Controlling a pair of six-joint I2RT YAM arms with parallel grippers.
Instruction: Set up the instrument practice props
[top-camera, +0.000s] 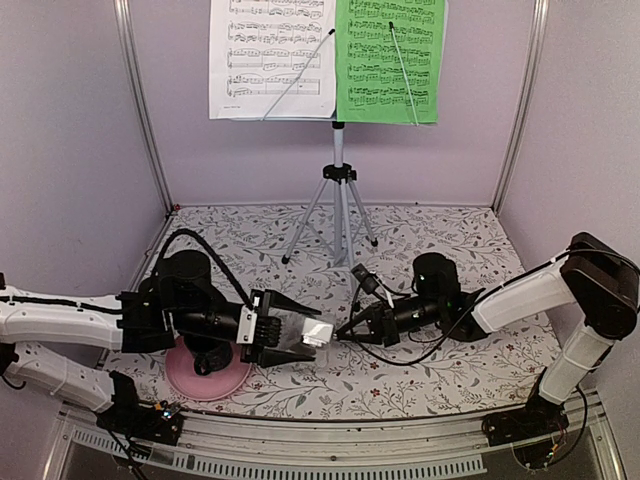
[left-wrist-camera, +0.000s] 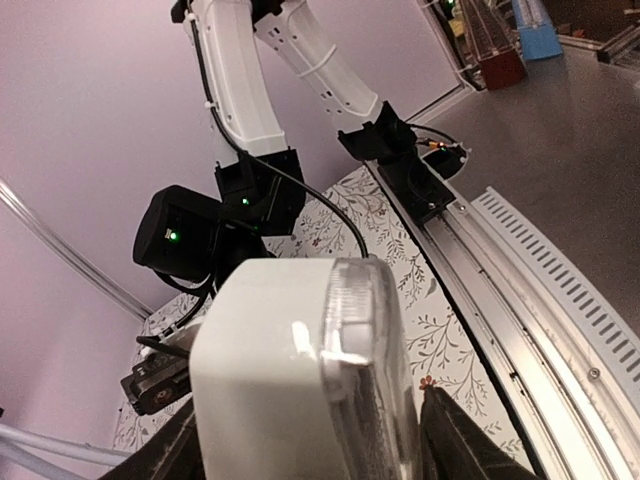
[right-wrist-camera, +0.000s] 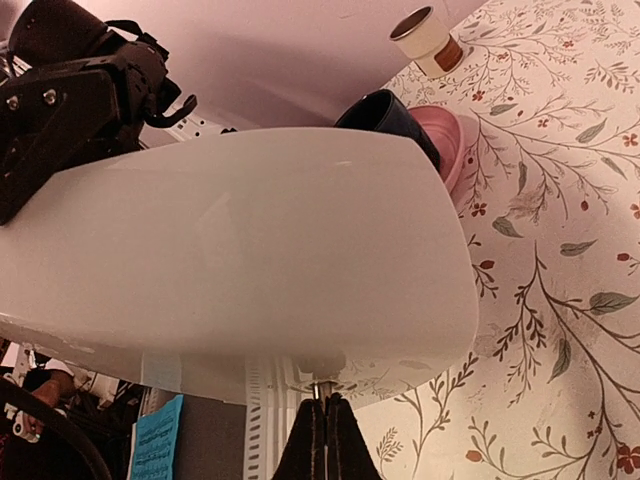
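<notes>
The white sheet of music and the green sheet of music rest side by side on the music stand, whose silver tripod is at the back of the table. The white metronome lies on its side in the air at table centre. My left gripper is shut on its body, one dark finger on each flank. In the right wrist view the metronome fills the frame. My right gripper is shut on a thin metal pin sticking out of it.
A dark mug sits on a pink plate under my left wrist at the front left. A small beige cup stands beyond it. Metal frame posts rise at the back corners, and a slotted rail runs along the near edge.
</notes>
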